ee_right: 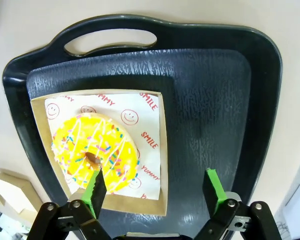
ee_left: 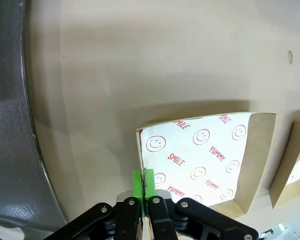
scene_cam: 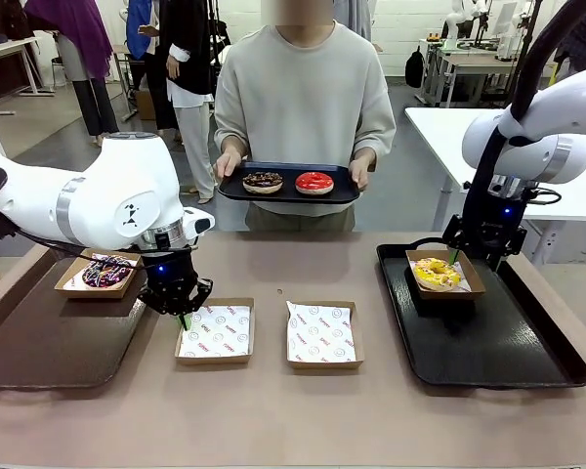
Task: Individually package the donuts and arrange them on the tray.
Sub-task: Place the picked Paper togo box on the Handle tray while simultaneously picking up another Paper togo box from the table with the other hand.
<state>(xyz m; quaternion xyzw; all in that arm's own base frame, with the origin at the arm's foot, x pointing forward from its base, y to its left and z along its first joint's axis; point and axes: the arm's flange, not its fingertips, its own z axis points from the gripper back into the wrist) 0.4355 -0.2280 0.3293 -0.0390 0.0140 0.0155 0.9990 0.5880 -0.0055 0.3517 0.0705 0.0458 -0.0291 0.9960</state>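
My left gripper (scene_cam: pixel 182 315) (ee_left: pixel 144 184) is shut on the left wall of an empty paper-lined box (scene_cam: pixel 216 331) (ee_left: pixel 202 152) on the table. Above the yellow-iced donut (scene_cam: pixel 437 274) (ee_right: pixel 95 152) my right gripper (scene_cam: pixel 472 260) (ee_right: pixel 155 186) stands open; the donut lies in its box (ee_right: pixel 152 125) on the black tray (scene_cam: pixel 508 342) (ee_right: pixel 215 100). A dark sprinkled donut (scene_cam: pixel 105 272) lies boxed on the brown tray (scene_cam: pixel 39 337) (ee_left: pixel 10 130) at the left. The person holds a small black tray (scene_cam: pixel 289 195) with a chocolate donut (scene_cam: pixel 263 181) and a red-iced donut (scene_cam: pixel 314 182).
A second empty lined box (scene_cam: pixel 320 335) (ee_left: pixel 296 160) lies at the table's middle, just right of the gripped one. The person stands at the far edge behind the table. Bare table shows at the front and between the two trays.
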